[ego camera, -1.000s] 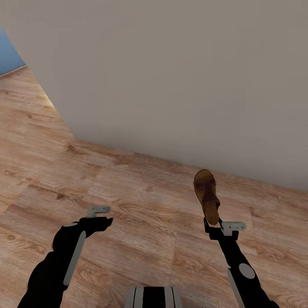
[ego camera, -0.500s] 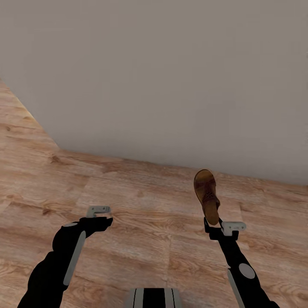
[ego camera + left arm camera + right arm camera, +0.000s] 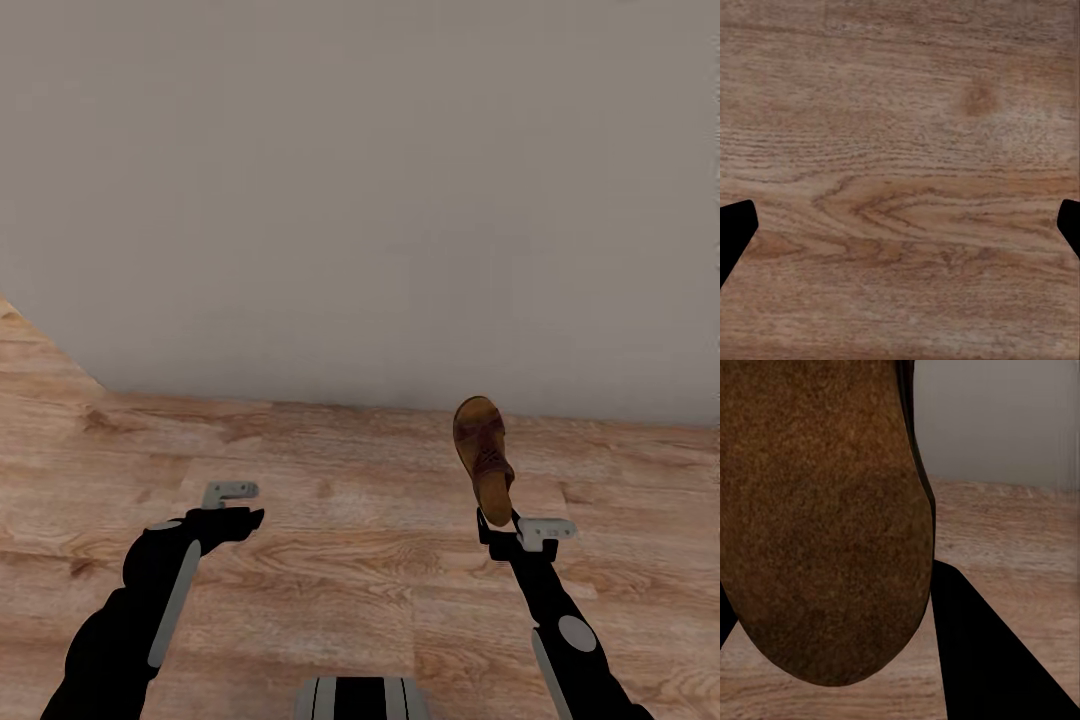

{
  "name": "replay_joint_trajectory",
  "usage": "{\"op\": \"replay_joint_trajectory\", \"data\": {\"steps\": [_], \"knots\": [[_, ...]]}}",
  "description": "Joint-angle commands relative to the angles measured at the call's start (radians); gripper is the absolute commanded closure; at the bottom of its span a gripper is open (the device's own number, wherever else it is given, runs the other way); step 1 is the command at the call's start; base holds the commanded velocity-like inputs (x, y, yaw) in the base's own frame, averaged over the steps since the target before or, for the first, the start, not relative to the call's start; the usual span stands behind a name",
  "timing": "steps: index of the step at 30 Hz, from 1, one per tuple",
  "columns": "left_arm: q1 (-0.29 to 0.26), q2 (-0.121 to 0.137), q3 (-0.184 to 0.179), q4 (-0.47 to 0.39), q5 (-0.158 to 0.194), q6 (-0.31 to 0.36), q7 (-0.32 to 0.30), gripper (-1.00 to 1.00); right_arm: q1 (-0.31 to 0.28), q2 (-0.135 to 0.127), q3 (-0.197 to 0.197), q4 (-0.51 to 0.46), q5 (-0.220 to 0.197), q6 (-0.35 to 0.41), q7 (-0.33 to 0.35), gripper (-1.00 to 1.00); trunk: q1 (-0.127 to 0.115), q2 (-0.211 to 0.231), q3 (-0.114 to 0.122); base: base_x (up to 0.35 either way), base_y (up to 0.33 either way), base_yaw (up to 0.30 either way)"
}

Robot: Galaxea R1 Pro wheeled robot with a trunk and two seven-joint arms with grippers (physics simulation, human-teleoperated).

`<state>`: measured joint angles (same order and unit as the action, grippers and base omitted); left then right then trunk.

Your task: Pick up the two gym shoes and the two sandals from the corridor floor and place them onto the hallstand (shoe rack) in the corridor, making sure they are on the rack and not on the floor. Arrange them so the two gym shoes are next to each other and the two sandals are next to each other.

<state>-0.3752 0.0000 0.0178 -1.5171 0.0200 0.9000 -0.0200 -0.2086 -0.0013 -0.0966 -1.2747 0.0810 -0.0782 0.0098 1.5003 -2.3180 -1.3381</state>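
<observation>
Sandal [image 3: 484,455] of reddish-brown leather stands nearly upright in the air, pinched at its lower end by the right gripper [image 3: 497,522], above the corridor floor [image 3: 340,500] and near the grey wall [image 3: 380,200]. Over bare planks, the left gripper [image 3: 238,503] hangs empty, fingers [image 3: 733,229] spread wide apart.
</observation>
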Motion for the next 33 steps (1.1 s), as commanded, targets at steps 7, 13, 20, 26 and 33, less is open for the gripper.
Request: {"op": "replay_joint_trajectory", "data": {"steps": [7,13,20,26,33], "knots": [[0.0,0.0,-0.001,0.0,0.0,0.0,0.0,-1.0,0.0,0.0,0.0,0.0,-0.003,0.0,0.001,1.0,0.0,0.0,0.01,0.165,0.031,-0.222],[0.0,0.0,-0.001,0.0,0.0,0.0,0.0,-1.0,0.0,0.001,0.0,0.0,-0.003,0.0,0.001,1.0,0.0,0.0,0.018,0.017,0.002,-0.222],[0.0,0.0,-0.001,0.0,0.0,0.0,0.0,-1.0,0.0,0.001,0.0,0.0,-0.003,0.0,0.001,1.0,0.0,0.0,0.028,0.001,0.0,-0.222],[0.0,0.0,-0.001,0.0,0.0,0.0,0.0,-1.0,0.0,0.0,0.0,0.0,-0.003,0.0,0.001,1.0,0.0,0.0,0.036,0.0,0.0,-0.222],[0.0,0.0,-0.001,0.0,0.0,0.0,0.0,-1.0,0.0,0.0,0.0,0.0,-0.003,0.0,0.001,1.0,0.0,0.0,0.046,0.0,0.0,-0.222]]}}
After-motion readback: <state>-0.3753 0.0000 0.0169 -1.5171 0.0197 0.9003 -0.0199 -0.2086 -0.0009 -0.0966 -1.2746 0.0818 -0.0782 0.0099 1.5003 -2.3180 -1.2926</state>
